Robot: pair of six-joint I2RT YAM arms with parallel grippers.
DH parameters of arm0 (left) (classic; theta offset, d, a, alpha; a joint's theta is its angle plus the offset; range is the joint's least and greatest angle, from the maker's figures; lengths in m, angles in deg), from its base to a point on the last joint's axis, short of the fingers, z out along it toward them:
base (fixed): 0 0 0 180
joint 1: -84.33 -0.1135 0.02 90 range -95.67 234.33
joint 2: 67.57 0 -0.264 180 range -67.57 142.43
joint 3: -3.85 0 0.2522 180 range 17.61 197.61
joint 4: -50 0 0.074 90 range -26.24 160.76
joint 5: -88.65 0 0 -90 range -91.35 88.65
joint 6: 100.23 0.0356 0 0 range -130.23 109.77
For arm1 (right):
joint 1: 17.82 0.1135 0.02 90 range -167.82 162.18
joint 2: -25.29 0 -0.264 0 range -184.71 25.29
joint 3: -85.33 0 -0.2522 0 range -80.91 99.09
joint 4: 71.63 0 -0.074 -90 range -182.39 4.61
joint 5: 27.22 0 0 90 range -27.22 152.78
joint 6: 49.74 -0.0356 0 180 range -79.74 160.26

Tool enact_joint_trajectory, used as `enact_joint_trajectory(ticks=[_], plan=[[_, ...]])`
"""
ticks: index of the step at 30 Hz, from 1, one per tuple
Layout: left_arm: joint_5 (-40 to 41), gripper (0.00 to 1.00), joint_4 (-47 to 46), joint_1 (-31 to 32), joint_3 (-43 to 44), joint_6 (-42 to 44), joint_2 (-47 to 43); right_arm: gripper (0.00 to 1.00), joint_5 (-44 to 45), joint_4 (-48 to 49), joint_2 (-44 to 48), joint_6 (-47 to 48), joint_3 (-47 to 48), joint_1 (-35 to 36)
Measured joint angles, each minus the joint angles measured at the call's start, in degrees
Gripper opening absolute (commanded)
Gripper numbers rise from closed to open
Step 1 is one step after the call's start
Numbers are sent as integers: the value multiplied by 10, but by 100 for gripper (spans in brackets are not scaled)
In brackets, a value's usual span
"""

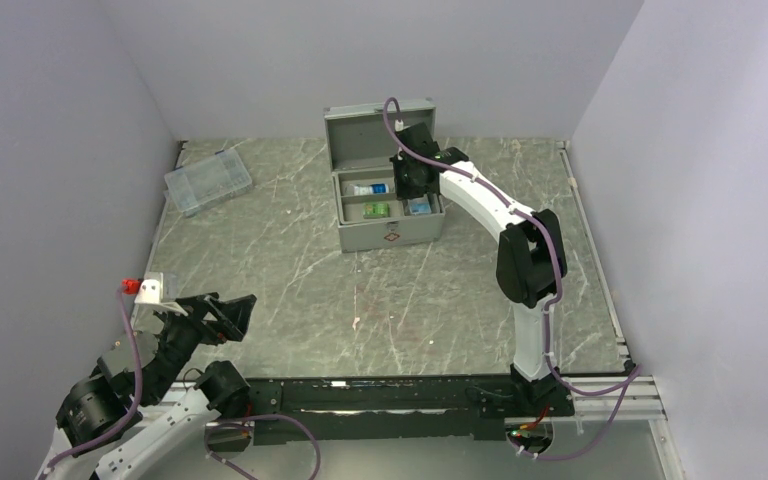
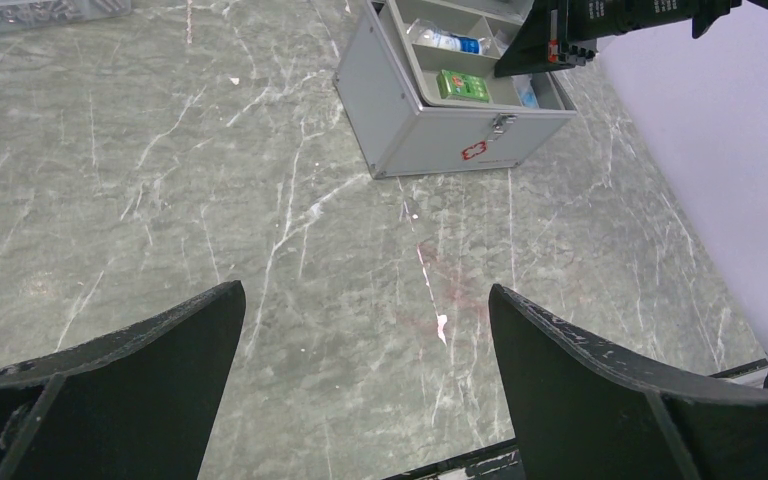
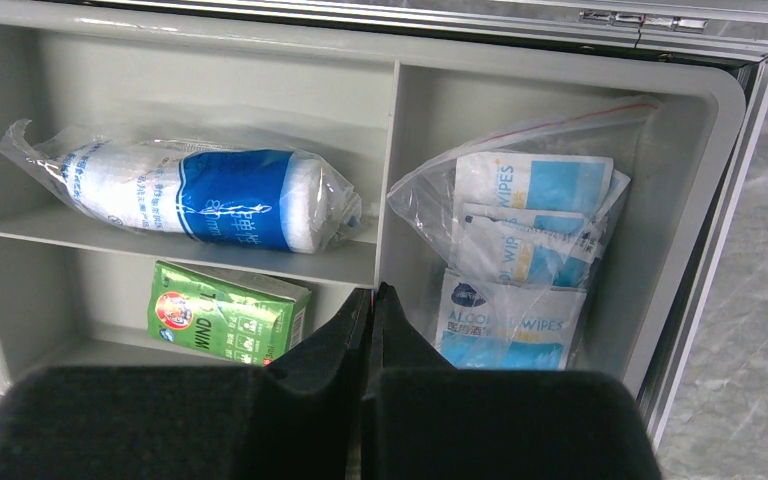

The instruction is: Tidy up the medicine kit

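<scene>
The medicine kit (image 1: 390,235), a silver-grey metal case, stands open at the table's far middle with its lid upright. Its grey divided tray (image 3: 385,175) holds a wrapped blue-and-white bandage roll (image 3: 200,195), a green box (image 3: 225,320) and a clear bag of alcohol wipes (image 3: 520,250). My right gripper (image 3: 371,295) hangs just above the tray's middle divider, shut with nothing between its fingers. My left gripper (image 2: 365,305) stands open over bare table near the left front edge, far from the case (image 2: 430,135).
A clear plastic compartment box (image 1: 208,179) lies at the far left of the table. Grey walls close in the back and both sides. A black rail (image 1: 380,395) runs along the near edge between the arm bases.
</scene>
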Motion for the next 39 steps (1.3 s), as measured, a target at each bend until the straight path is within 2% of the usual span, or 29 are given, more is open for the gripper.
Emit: enact_joint_trajectory(ticks=[20, 21, 26, 35, 39], plan=[[0, 99, 0, 0, 0, 0, 0, 0, 15, -46, -41, 16, 53, 1], [0, 99, 0, 0, 0, 0, 0, 2, 15, -46, -41, 16, 53, 1], [0, 99, 0, 0, 0, 0, 0, 33, 14, -45, -43, 20, 53, 1], [0, 99, 0, 0, 0, 0, 0, 45, 17, -38, -38, 16, 41, 1], [0, 99, 0, 0, 0, 0, 0, 50, 26, -38, -3, 12, 22, 1]])
